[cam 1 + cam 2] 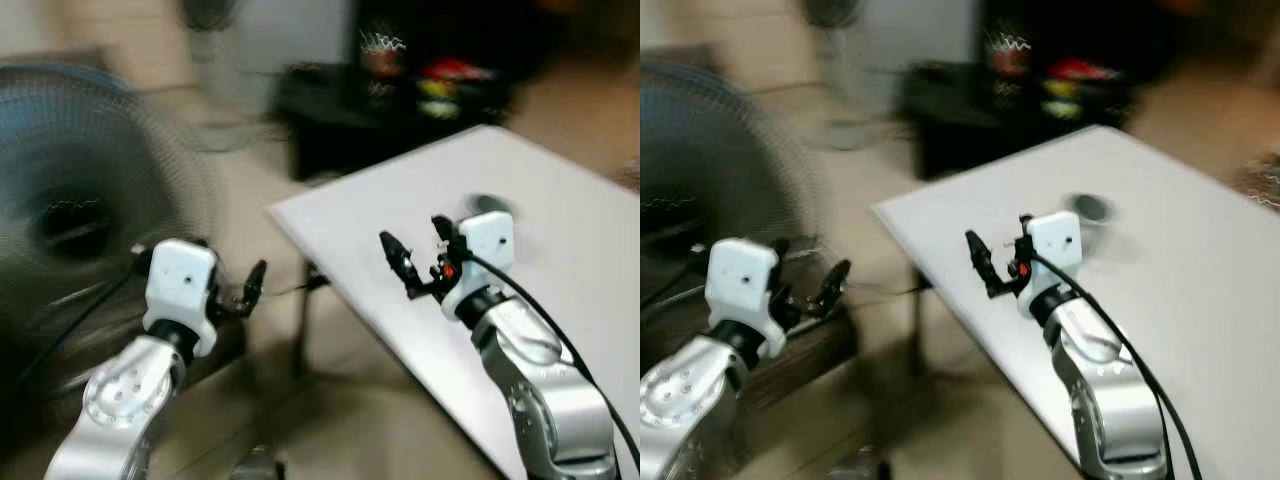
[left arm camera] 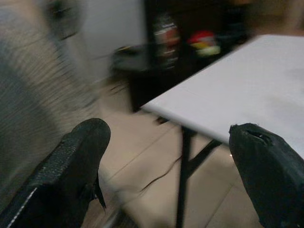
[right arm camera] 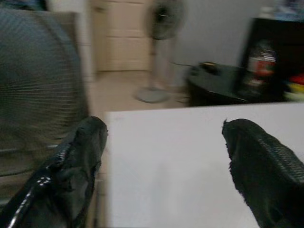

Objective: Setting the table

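A white table [image 1: 570, 250] fills the right side, seen at a slant; the views are blurred. My right gripper [image 1: 411, 232] hovers well above its near-left part, close to the corner, open with nothing between its fingers [image 3: 80, 156]. A small dark round thing [image 1: 490, 205] lies on the table just behind that gripper; it is too blurred to tell what it is. My left gripper [image 1: 250, 285] is held over the floor, left of the table's corner. In the left wrist view its fingers [image 2: 76, 161] stand wide apart and empty.
A large grey fan grille [image 1: 80, 200] stands close on the left. Behind it are a standing fan [image 3: 164, 19] and a low black table [image 1: 340, 110] beside a dark shelf holding colourful items [image 1: 450, 80]. Bare tan floor [image 2: 142, 152] lies beneath the table's black legs.
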Available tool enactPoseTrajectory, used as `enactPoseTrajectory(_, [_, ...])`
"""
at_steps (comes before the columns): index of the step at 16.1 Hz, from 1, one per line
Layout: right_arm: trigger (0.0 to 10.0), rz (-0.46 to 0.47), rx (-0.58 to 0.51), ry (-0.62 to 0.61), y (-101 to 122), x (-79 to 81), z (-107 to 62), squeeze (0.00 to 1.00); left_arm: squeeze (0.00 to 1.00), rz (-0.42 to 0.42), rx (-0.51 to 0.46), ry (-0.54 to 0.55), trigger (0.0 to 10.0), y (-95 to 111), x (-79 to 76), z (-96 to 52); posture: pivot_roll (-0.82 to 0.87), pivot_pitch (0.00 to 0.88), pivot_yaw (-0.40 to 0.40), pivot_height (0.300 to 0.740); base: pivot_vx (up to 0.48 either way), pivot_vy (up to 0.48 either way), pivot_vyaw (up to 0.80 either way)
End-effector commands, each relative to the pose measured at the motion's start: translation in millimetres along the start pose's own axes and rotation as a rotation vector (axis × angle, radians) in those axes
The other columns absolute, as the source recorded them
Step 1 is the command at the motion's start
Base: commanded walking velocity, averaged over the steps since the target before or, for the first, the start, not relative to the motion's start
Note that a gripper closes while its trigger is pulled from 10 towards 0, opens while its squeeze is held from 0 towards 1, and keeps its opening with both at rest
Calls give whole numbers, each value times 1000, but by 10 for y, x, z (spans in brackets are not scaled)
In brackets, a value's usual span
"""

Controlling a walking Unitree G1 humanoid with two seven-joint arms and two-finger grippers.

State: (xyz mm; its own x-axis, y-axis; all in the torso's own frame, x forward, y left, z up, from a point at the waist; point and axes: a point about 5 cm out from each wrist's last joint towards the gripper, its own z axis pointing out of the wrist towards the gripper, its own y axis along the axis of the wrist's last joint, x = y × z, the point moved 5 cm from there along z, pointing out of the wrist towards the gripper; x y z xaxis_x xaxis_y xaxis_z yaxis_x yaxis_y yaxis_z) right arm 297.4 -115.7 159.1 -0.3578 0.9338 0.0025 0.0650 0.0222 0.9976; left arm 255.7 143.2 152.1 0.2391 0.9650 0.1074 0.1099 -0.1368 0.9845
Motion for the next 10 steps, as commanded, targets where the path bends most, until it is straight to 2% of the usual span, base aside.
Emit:
enactPoseTrajectory(1, [10000, 9, -30, 5, 60, 29, 6, 1000, 0, 31, -8, -18, 10000, 7, -29, 37, 119, 0, 42, 740, 0, 0, 800])
enactPoseTrajectory(3, [10000, 10, -32, 0, 37, 24, -3, 1000, 0, -9, -24, -14, 10000, 6, -65, 82, 141, 0, 12, 740, 0, 0, 800])
enactPoseTrajectory(4, [10000, 11, -33, 0, 37, 27, -17, 1000, 0, 9, -15, -19, 10000, -24, -90, 77, 152, 0, -4, 740, 0, 0, 800])
enactPoseTrajectory(7, [10000, 46, -20, 1, -16, 43, -9, 1000, 0, 7, -10, 23, 10000, -32, -31, 28, 135, 0, 18, 740, 0, 0, 800])
enactPoseTrajectory(10, [10000, 84, -44, -14, 37, 6, 97, 1000, 0, 14, -84, 56, 10000, 180, 48, 148, 151, 0, 0, 740, 0, 0, 800])
